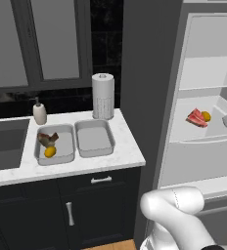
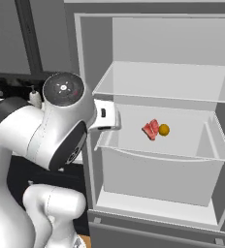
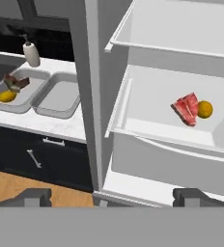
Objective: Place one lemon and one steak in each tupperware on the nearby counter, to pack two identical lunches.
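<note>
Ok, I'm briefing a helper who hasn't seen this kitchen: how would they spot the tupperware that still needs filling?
On the white marble counter, two grey tupperware trays sit side by side before the paper towel roll. It is the empty tray, nearer the fridge; its neighbour already holds a lemon and a steak.

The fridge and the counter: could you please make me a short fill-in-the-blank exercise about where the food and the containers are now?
1. The left container on the counter holds a steak and a ____.
2. The right container beside it is ____.
3. The second steak and lemon lie on a shelf inside the open ____.
4. Behind the containers stands a roll of paper ____.

Missing words: lemon; empty; fridge; towels
</note>
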Tool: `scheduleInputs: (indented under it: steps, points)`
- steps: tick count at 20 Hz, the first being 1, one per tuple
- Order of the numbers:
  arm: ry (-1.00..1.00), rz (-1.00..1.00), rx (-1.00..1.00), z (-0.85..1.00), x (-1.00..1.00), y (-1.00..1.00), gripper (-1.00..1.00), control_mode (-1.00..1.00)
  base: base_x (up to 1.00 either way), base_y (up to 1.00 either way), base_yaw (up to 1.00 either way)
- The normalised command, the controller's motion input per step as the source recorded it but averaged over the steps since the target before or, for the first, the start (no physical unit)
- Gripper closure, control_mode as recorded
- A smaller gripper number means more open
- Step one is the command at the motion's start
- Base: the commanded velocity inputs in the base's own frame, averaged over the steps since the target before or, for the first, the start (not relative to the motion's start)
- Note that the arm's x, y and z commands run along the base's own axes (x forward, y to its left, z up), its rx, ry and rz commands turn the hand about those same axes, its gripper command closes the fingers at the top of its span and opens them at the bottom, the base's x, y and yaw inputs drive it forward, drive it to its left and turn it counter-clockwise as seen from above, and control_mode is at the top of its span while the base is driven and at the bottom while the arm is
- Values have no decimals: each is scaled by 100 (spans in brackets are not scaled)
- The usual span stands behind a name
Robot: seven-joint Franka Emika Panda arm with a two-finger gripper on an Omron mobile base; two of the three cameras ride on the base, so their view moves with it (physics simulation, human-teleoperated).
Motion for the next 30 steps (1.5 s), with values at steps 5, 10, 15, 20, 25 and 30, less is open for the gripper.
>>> scheduleInputs:
  steps: [5,10,15,20,25,30]
  points:
    - [0,0,25,-19,33,-47,-100,-100,0,0,0]
    - [0,0,13,-23,47,-39,-100,-100,0,0,0]
    - [0,0,0,-14,40,-8,-100,-100,0,0,0]
    - [0,-1,0,-29,9,-2,-100,-100,0,0,0]
    - [2,-2,1,-32,39,-15,-100,-100,0,0,0]
    - [5,0,1,-8,72,-17,-100,-100,0,0,0]
